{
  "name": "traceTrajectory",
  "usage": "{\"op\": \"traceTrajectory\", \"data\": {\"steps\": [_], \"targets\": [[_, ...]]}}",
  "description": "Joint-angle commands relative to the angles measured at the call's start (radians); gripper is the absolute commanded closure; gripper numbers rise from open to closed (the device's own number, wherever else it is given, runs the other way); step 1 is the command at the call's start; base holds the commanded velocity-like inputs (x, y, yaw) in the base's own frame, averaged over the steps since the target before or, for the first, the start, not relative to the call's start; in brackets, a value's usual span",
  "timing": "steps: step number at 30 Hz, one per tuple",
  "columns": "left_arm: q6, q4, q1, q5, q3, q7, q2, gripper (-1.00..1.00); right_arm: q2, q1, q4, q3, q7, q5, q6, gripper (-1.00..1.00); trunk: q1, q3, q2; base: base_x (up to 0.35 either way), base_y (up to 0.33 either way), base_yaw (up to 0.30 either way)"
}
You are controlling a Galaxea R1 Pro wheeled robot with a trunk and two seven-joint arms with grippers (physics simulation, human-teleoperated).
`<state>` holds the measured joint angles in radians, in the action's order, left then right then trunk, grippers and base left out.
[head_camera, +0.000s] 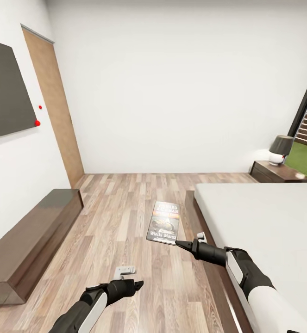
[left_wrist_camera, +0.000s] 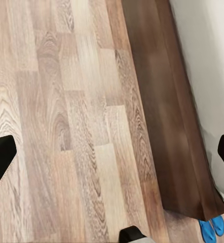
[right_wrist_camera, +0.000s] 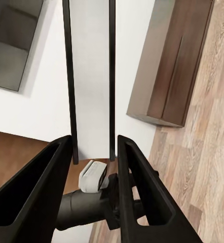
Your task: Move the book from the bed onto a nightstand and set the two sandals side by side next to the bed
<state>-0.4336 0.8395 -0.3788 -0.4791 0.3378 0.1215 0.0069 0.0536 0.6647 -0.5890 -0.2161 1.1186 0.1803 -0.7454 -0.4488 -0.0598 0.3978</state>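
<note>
Book (head_camera: 164, 223), a thin glossy paperback, is off the bed (head_camera: 269, 222) at frame centre, pinched by its edge in the closed right end effector (head_camera: 183, 243); nightstand (head_camera: 278, 172) at far right awaits it. Left end effector (head_camera: 135, 284) spread, empty. Blue sandals (left_wrist_camera: 211, 229) lie unsorted on plank floor (head_camera: 121, 217).

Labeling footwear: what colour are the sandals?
Bright blue sandals, best in the left wrist view, beside the bed frame.

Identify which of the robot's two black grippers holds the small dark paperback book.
The right gripper, shut on the near edge of the dark paperback book; the left gripper is open and empty above the wood-plank floor.
</note>
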Motion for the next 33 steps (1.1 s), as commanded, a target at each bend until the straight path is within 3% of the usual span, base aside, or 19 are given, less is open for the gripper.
{"op": "traceTrajectory", "data": {"steps": [1, 33], "targets": [[-0.004, 0.001, -0.001, -0.004, 0.002, 0.0, 0.001, -1.0, 0.0, 0.001, 0.0, -0.002, 0.001, 0.007, -0.008, 1.0, -0.001, -0.002, 0.002, 0.328, 0.0, 0.0], [-0.004, -0.003, -0.001, -0.004, 0.002, 0.0, 0.001, -1.0, 0.0, 0.001, 0.0, -0.002, 0.001, 0.007, -0.008, 1.0, -0.001, -0.002, 0.002, 0.328, 0.001, 0.0]]}}
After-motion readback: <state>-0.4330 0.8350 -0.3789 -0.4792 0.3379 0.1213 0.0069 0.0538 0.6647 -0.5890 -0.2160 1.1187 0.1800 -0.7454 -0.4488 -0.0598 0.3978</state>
